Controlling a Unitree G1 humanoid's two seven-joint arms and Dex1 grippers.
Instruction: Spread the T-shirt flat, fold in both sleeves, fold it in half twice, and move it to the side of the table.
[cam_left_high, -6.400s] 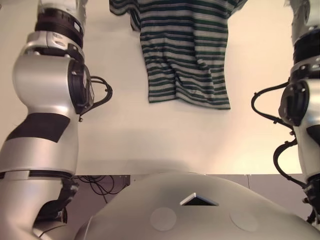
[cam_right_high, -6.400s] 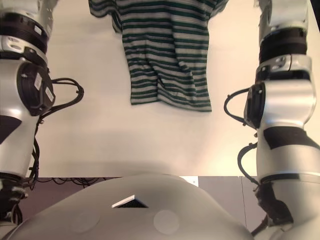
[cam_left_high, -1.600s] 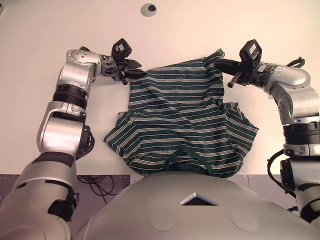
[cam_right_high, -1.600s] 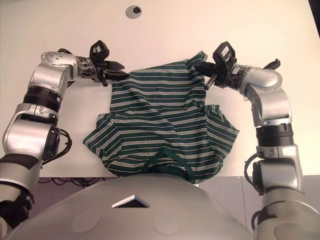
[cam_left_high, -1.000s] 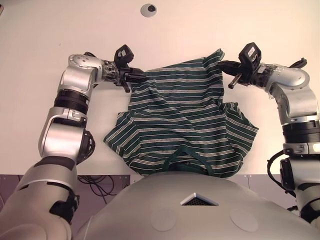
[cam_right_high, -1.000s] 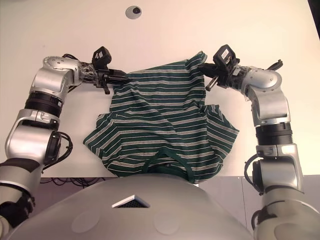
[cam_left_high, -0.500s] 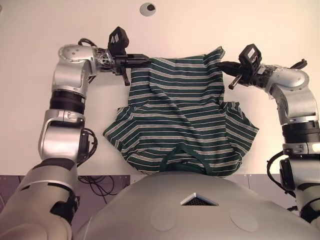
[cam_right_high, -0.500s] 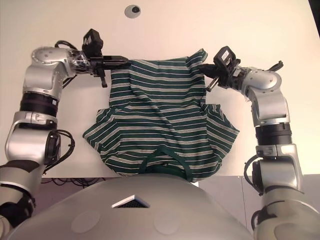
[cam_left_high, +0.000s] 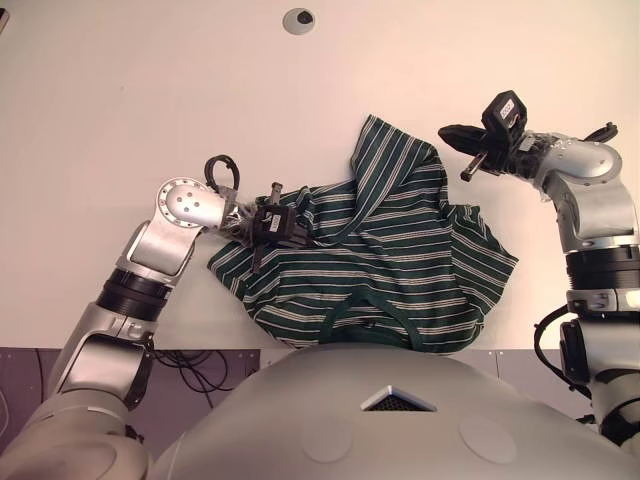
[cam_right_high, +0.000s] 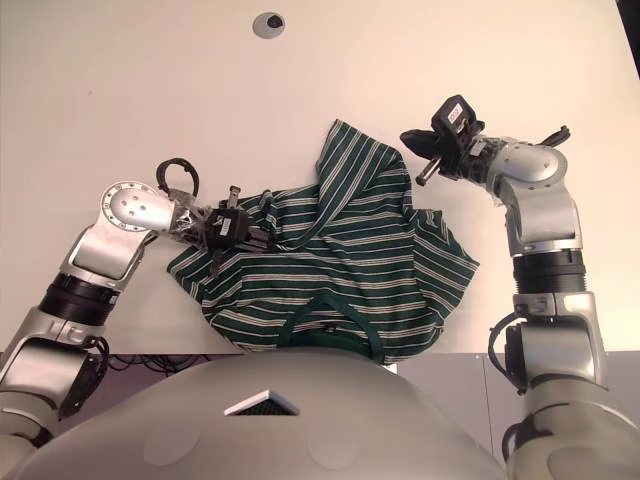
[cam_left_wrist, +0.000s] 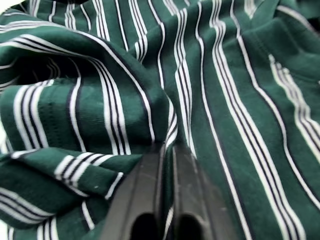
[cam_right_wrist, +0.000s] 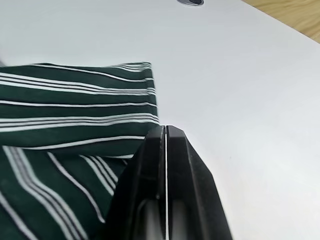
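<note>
The green striped T-shirt (cam_left_high: 400, 245) lies bunched on the white table (cam_left_high: 150, 100), collar toward the near edge. Its far hem is doubled back, and a peak of cloth (cam_left_high: 378, 135) stands up at the middle. My left gripper (cam_left_high: 293, 228) sits low over the shirt's left side, shut on a fold of the fabric (cam_left_wrist: 167, 135). My right gripper (cam_left_high: 446, 131) hovers at the shirt's far right, shut with nothing between its fingers. In the right wrist view the shirt's hem (cam_right_wrist: 125, 90) lies just beside the right gripper (cam_right_wrist: 165, 129).
A round cable hole (cam_left_high: 297, 19) sits at the far middle of the table. The table's near edge (cam_left_high: 200, 348) runs just past the shirt's collar, with cables (cam_left_high: 195, 365) hanging below it. Bare tabletop lies left, right and beyond the shirt.
My left gripper has swung from the far left corner back toward the near left, dragging the hem over the shirt. The hem's right corner has drawn away from the right gripper.
</note>
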